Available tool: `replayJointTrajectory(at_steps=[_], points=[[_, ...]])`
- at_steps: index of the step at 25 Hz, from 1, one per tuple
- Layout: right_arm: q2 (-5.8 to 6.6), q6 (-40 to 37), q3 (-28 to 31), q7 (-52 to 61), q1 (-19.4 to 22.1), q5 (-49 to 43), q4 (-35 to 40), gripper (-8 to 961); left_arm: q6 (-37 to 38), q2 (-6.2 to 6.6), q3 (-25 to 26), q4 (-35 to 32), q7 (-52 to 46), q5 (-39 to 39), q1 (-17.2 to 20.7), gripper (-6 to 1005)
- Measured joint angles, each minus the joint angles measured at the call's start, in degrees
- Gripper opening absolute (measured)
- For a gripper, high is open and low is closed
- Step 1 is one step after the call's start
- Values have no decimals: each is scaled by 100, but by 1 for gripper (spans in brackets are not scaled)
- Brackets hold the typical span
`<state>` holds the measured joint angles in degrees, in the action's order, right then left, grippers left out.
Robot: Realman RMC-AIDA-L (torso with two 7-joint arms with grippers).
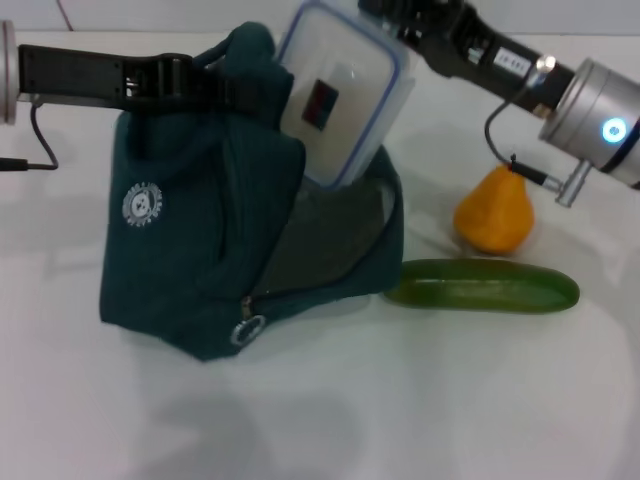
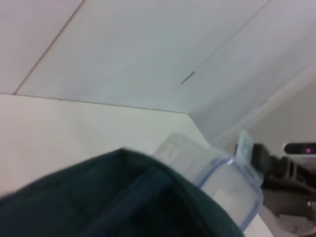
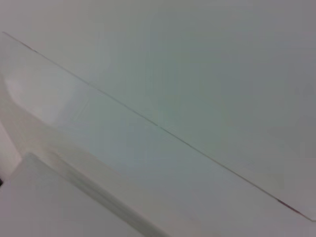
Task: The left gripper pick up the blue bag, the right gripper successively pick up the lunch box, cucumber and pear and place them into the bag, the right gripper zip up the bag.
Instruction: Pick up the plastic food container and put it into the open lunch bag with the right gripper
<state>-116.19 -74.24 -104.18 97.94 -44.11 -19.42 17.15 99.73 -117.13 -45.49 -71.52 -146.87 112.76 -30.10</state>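
The blue bag point(image 1: 180, 240) stands on the white table, its mouth open to the right and showing silver lining. My left gripper point(image 1: 222, 88) reaches in from the left and is shut on the bag's rim, holding the top up. My right gripper point(image 1: 385, 15) comes from the upper right and is shut on the top edge of the lunch box point(image 1: 340, 95). The box is tilted, with its lower end inside the bag's mouth. The left wrist view shows bag fabric point(image 2: 123, 197), the lunch box point(image 2: 224, 180) and the right gripper point(image 2: 276, 170). The pear point(image 1: 493, 215) and the cucumber point(image 1: 485, 285) lie on the table right of the bag.
The bag's ring zipper pull point(image 1: 248, 328) hangs at its lower front and a round white logo point(image 1: 143, 205) is on its side. The white table point(image 1: 400, 400) stretches in front of the bag. The right wrist view shows only a pale flat surface.
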Motion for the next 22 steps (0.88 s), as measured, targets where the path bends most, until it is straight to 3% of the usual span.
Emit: replayJointTrajectory(at_steps=[9,22], points=[[1,378,-450,-282,207,69,240,174,-5,-11,2,259,82,-145,4,45],[0,1366,-1010,-831,149,82,750,186,2,-31,-22,559,259,-158,1,44]])
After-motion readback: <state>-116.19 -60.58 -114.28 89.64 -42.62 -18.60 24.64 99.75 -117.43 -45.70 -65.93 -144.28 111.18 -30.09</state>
